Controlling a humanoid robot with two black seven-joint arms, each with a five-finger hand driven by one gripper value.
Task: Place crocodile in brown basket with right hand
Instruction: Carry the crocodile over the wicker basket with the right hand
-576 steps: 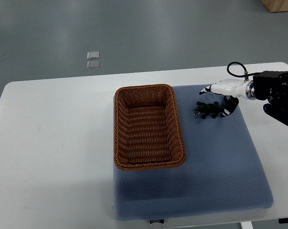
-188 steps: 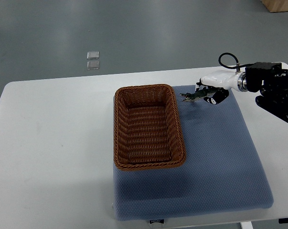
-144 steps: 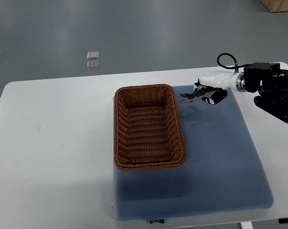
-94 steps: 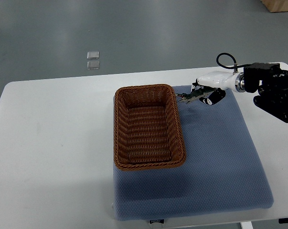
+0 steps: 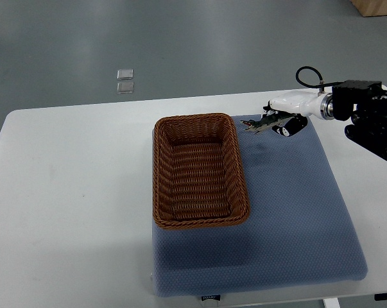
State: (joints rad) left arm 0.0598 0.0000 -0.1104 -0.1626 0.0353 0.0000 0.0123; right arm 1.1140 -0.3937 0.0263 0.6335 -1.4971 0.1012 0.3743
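right hand [image 5: 284, 117] clenched on crocodile [image 5: 255, 126]; toy looks clear of blue mat [image 5: 289, 212], just right of brown basket [image 5: 158, 173] far corner, not over rim. Carry left until above basket middle, lower between walls, then release; early drop risks rim bounce

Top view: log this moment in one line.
right hand: shut on crocodile | crocodile: right of brown basket, not in it | left hand: not in view
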